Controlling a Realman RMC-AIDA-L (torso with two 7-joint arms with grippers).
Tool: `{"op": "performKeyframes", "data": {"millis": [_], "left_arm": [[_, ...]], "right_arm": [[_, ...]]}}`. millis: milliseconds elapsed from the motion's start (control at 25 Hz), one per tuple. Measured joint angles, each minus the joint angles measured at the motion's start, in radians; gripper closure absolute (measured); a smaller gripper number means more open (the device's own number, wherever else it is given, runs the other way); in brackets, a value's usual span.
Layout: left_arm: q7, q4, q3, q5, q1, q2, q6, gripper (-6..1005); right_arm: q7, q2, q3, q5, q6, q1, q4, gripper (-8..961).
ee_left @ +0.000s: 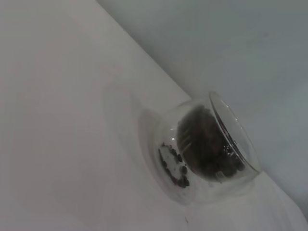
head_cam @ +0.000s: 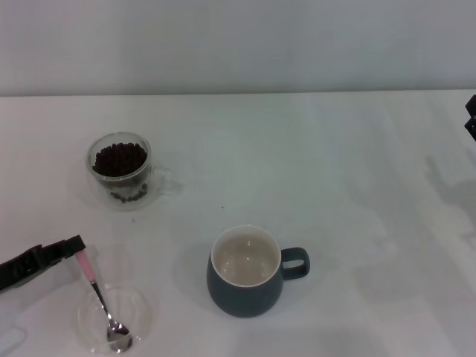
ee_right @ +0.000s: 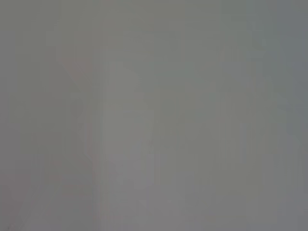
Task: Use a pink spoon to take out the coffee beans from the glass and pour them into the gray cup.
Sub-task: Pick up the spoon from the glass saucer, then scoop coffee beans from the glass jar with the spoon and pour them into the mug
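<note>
Left gripper (head_cam: 76, 248) at the pink end of the spoon (head_cam: 104, 305), lower left of the head view

The spoon is seen lying with its metal bowl in a shallow clear dish (head_cam: 141, 309) at the lower left, its pink handle slanted up to the black gripper tip, which is met at the handle's end; whether the fingers are clamped on it cannot be told. The glass (head_cam: 120, 172) is placed at the upper left, upright, filled with beans (head_cam: 119, 158), and is shown again in the left wrist view (ee_left: 211, 149) with beans (ee_left: 204, 144) inside. The cup (head_cam: 248, 273) is set at lower centre, upright, handle to the right. Only a black edge of the right gripper (head_cam: 470, 119) is shown at the right border; its state cannot be told
</note>
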Motion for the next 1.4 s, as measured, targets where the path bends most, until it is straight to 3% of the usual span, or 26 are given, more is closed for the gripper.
{"op": "performKeyframes", "data": {"millis": [880,1120,1400], "left_arm": [[0.042,0.003,-0.009,-0.101,0.023,0.006,-0.112,862],[0.042,0.049,-0.009,-0.199,0.062,0.019,-0.222,863],[0.061,0.079,-0.009,-0.410,0.112,0.040,-0.293,864]], "right_arm": [[0.001,0.000,0.000,0.000,0.000,0.007,-0.001,137],[0.001,0.000,0.000,0.000,-0.005,0.008,0.002,137],[0.002,0.000,0.000,-0.001,-0.009,0.008,0.004,137]]}}
